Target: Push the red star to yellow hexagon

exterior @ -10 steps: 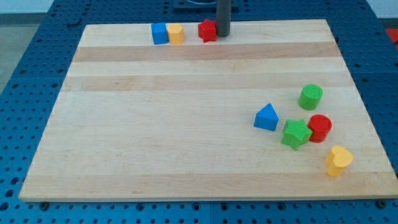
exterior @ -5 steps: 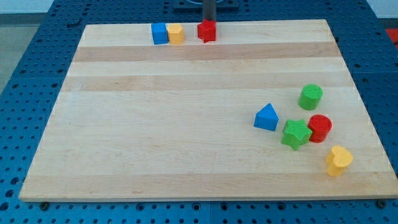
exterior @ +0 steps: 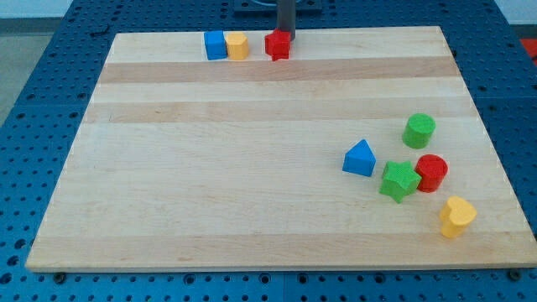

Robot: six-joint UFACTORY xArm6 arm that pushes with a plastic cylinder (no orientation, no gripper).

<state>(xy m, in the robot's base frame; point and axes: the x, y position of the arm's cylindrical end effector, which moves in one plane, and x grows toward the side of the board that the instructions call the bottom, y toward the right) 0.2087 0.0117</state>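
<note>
The red star point(exterior: 278, 45) is a small, chunky block with short points and a smooth, plain red skin. It sits at the view's top edge of the bench point(exterior: 252, 201), a little left of the middle. The yellow hexagon point(exterior: 237, 46) is just to its left, with a small gap between them. A blue cube point(exterior: 216, 45) touches the yellow hexagon on its far left side.

My tip point(exterior: 286, 33) is right behind the red star, at its top right corner, so close that I cannot tell if it touches. The rod is dark and straight. It has no jaws, so nothing is gripped.

The bench is pale wood made of long strips, with light and darker bands running across. Around it is a blue base full of little holes.

Far away, at the view's lower right, is a group of blocks. There is a blue triangle point(exterior: 360, 158), a green star point(exterior: 399, 180), a red cylinder point(exterior: 431, 173) touching the green star, a green cylinder point(exterior: 419, 131) above them, and a yellow heart point(exterior: 457, 216) below them. They all look smooth and solid.
</note>
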